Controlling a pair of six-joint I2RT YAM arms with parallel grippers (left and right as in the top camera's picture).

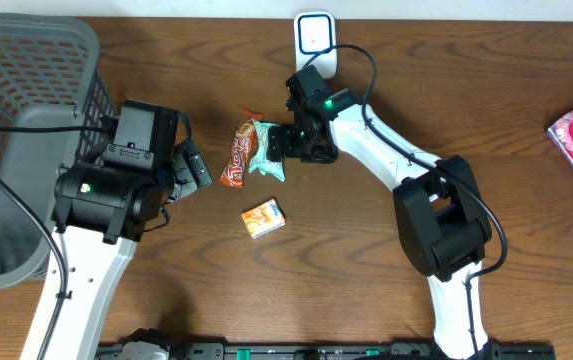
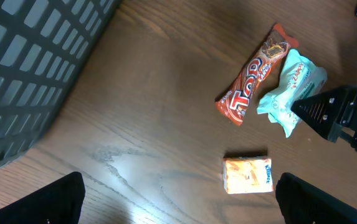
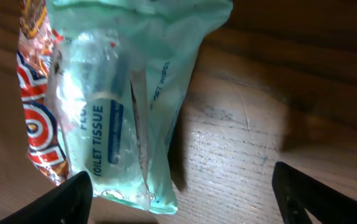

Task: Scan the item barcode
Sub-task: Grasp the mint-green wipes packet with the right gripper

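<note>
Two open grippers, one tissue pack lined up for the scan

Seen from above, the tissue pack (image 1: 264, 148) lies flat on the table (image 1: 446, 90) near its middle. The candy bar (image 1: 234, 150) touches it at 9 o'clock and a small orange box (image 1: 263, 217) sits apart at 6 o'clock. The right gripper (image 1: 278, 146) hangs low over the pack, reaching in from 3 o'clock. In its wrist view its fingers (image 3: 72, 199) stand wide apart, one on each side of the pack, and they hold nothing. I judge this position is for closing across the narrow side of the pack without catching the candy bar.

The left gripper (image 1: 196, 168) is also fully spread and empty. It waits at 9 o'clock of the candy bar, beside the basket (image 1: 26, 100), probably to keep out of the way.

A white device (image 1: 314, 35) at the 12 o'clock edge looks like the scanner. After the grasp, the pack must go up toward it with the barcode facing it. I cannot see where the barcode is
</note>
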